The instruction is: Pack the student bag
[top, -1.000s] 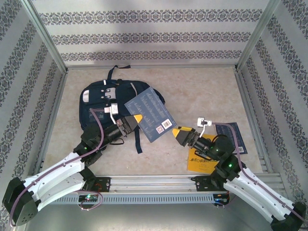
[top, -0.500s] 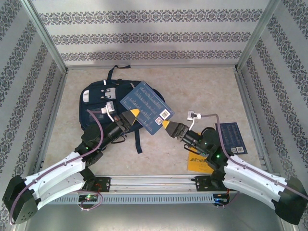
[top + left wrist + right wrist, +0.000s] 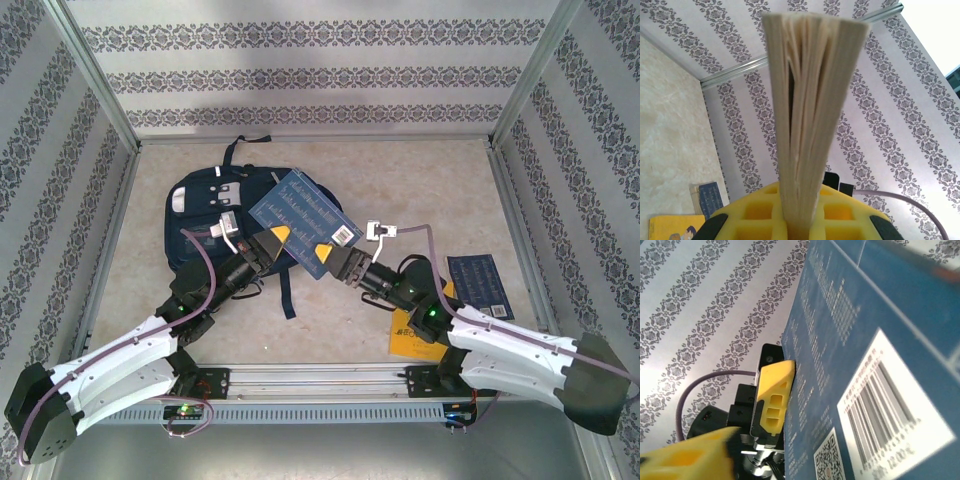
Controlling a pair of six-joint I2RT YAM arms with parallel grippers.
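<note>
Well, my left fingers (image 3: 283, 237) pinch the blue book (image 3: 300, 212) over the student bag (image 3: 200, 195), which lies toward the surface's (image 3: 420, 180) far-left corner. At the book's near corner, my right fingers (image 3: 326, 252): grip unclear. The bag looks soft and floppy; I'd hold its zip edge.

Backpack (image 3: 205, 215) is matt navy woven cloth with shiny white reflective strips. Blue book (image 3: 298, 212) has a smooth card cover with a slight sheen and a white printed barcode label. Its page edges (image 3: 805, 125) are rough cream paper. Left gripper (image 3: 281, 240) has matt yellow plastic fingers (image 3: 772, 400), moulded in a grid. Arm shells (image 3: 120, 365) are glossy white plastic. Table (image 3: 420, 180) is matt beige with a marbled look. Rails (image 3: 300, 378) are brushed metal. Walls (image 3: 320, 70) have a matt patterned covering.
</note>
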